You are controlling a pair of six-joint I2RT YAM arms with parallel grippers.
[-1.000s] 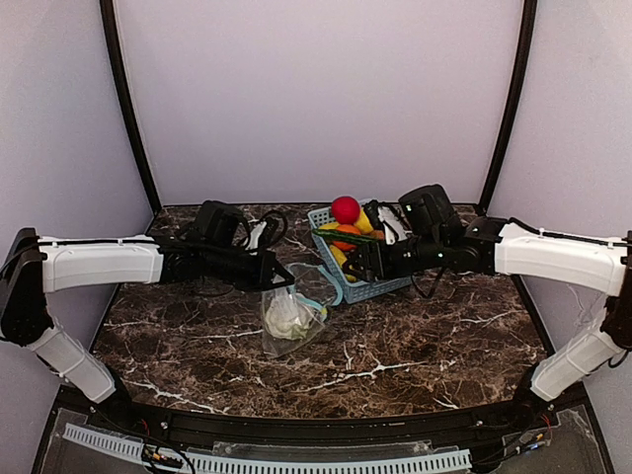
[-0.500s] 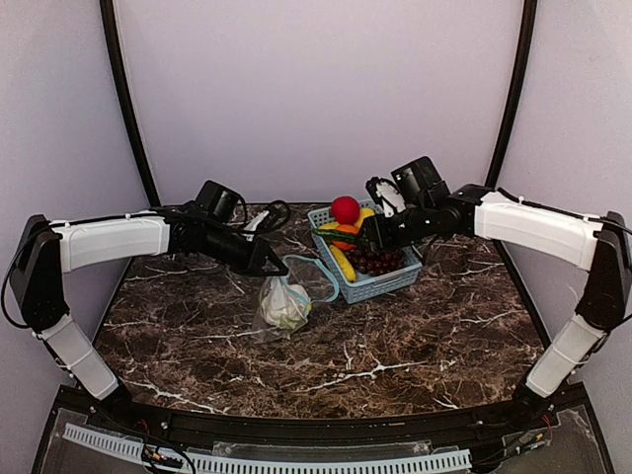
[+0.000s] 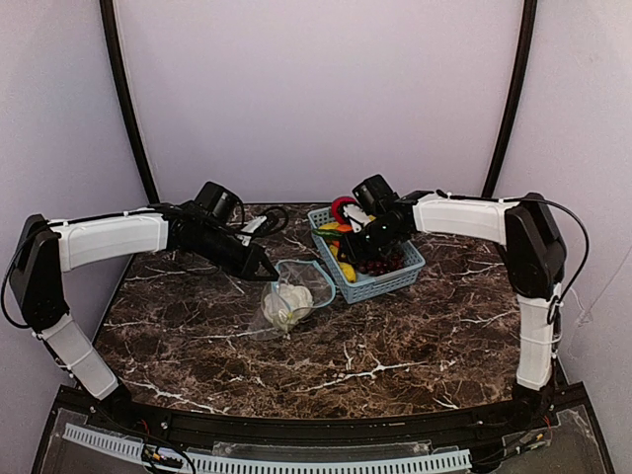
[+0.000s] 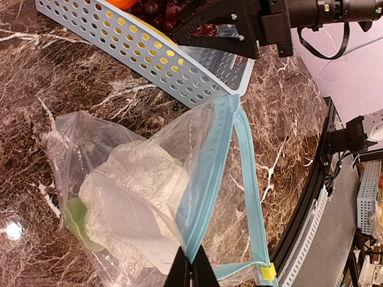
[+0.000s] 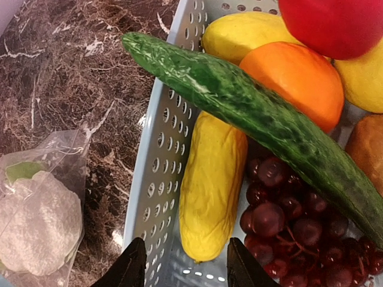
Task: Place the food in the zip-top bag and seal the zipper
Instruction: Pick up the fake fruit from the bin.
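The zip-top bag [image 4: 72,137] lies left of the basket, mouth gaping toward it. My left gripper [image 4: 190,270] is shut on the zipper [image 4: 209,173], pinching the near lip; from above the left gripper [image 3: 265,269] holds that lip up. Inside sit the white cauliflower [image 4: 134,185] and a light-green piece [image 4: 75,218]. The yellow banana [image 5: 212,185] lies in the basket along its wall, under a cucumber. My right gripper [image 5: 188,270] hangs open just above the banana's near end, one finger on each side, not touching. Seen from above, the right gripper [image 3: 355,240] is over the basket.
The light-blue lattice basket [image 5: 158,173] also holds a green cucumber [image 5: 251,113], dark grapes [image 5: 287,221], an orange [image 5: 293,78], a red ball [image 5: 335,24] and other yellow fruit. A yellow slider [image 4: 267,272] sits at the zipper's end. The table's front rail [image 4: 311,221] is nearby.
My right arm swung left and back over the basket, and its jaws narrowed. The left arm lifted the bag's lip and shifted slightly back; the bag now stands more upright.
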